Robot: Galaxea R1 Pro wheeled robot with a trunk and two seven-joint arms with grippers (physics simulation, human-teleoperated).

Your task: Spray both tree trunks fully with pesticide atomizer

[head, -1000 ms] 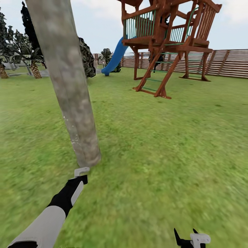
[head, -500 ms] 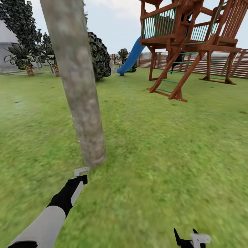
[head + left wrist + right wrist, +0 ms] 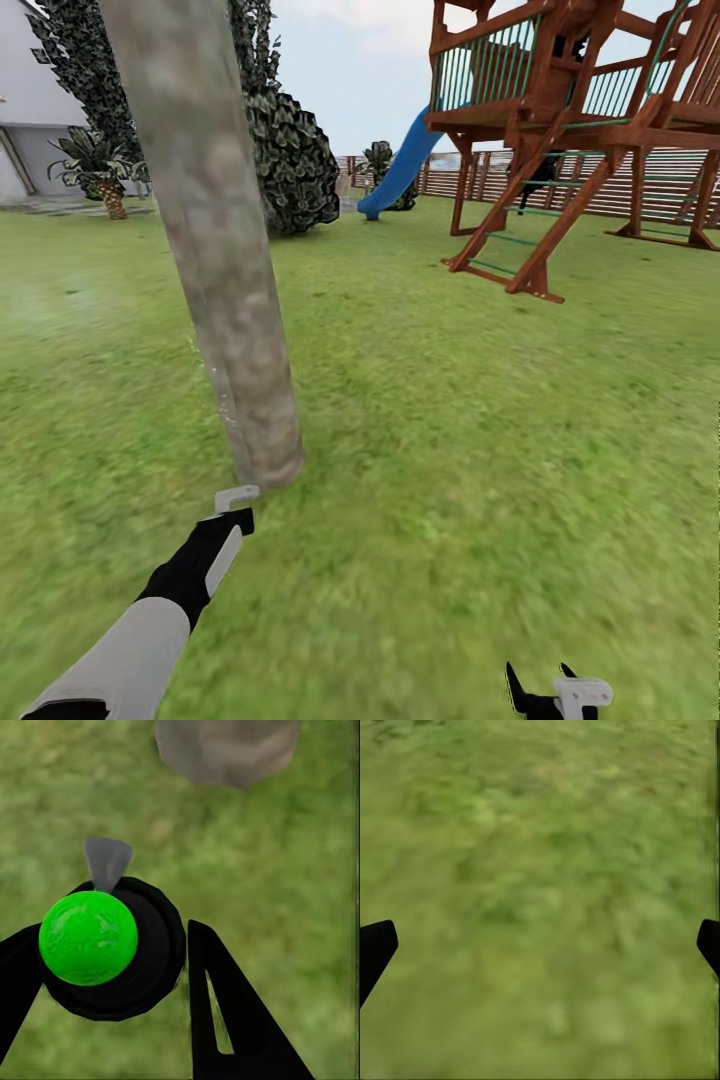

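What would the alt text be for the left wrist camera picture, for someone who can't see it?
The left gripper holds the pesticide atomizer, a round black body with a bright green top, between its black fingers. Its grey nozzle points toward the base of the pale tree trunk, which stands in green grass.

Mottled grey-brown tree trunk (image 3: 215, 260)

The head camera looks forward and down over lawn (image 3: 450, 450) to a close tree trunk (image 3: 225, 290), whose base (image 3: 225, 750) and grass the downward-facing left wrist camera shares.
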